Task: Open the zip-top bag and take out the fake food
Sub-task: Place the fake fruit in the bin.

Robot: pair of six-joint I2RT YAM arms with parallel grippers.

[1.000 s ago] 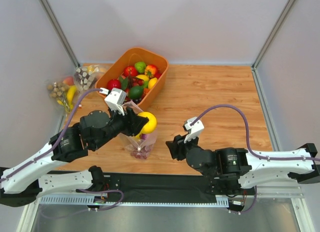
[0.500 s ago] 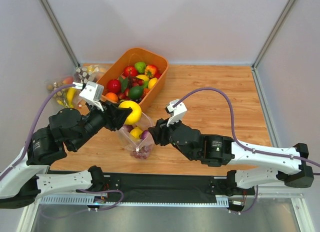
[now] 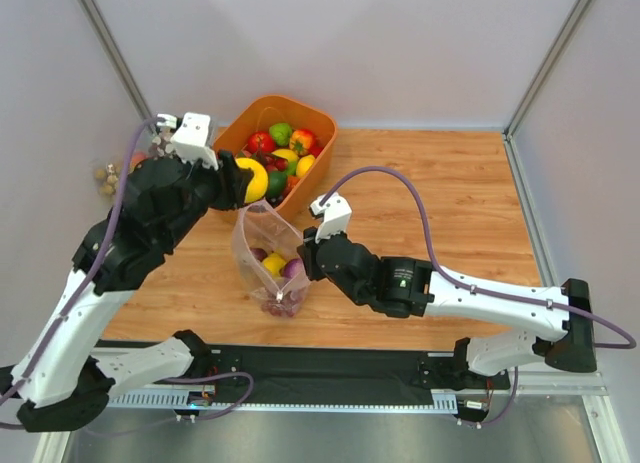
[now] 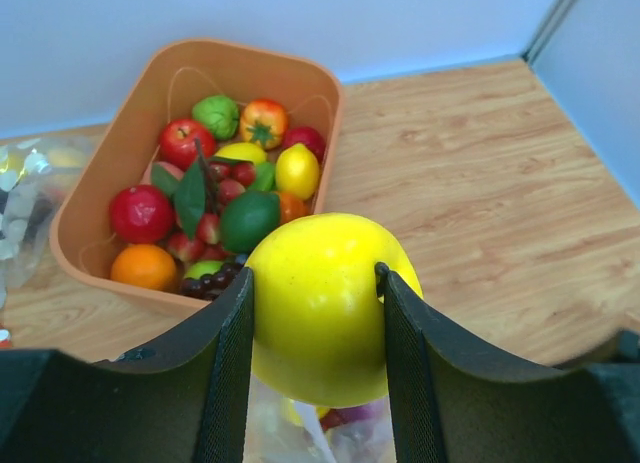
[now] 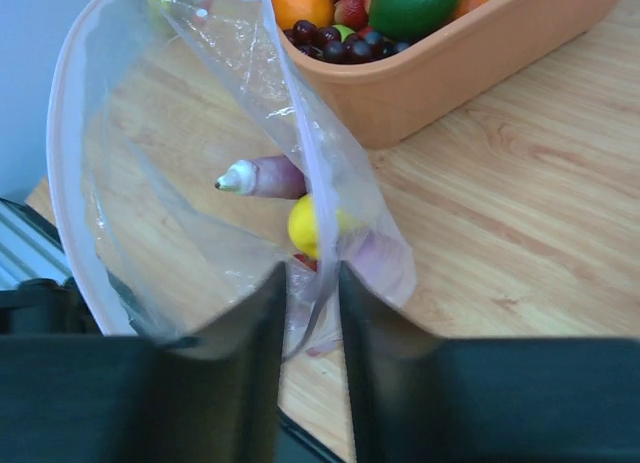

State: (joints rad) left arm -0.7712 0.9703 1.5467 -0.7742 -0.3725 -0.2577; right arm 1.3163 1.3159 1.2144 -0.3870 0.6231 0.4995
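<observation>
Since a sec ago, L claw (image 3: 241, 177) has swung the yellow fruit (image 4: 318, 301) off the bag (image 3: 262, 239) mouth and out to 11 o'clk. R claw (image 5: 312, 283) has come in from 3 o'clk onto the bag's side.

Nearest us, the bag stands mid-table (image 3: 430, 183), approx. upright. Its long axis runs bottom to mouth: bottom on the wood at 6 o'clk, mouth gaping upward w/ a slight lean to 12. Inside we see a small yellow item, sth purple and a long purple piece (image 5: 268, 178). That piece lies crosswise, its white tip toward 9 in the R wrist view.

R claw sits at the bag's 3 o'clk, jaws nearly together w/ film btwn them, pinching a fold of the wall.

Further out, L claw is clamped on the yellow fruit, one finger each side, about over the near rim of the bin (image 3: 326, 141).

Step in hand, we judge: drop-off.
- Take the fruit fully past the rim and lower it over the pile.
- Part the jaws only then, so it can't glance off the edge.
- R should hold w/o tugging, or the bag tips and the mouth folds.
</observation>
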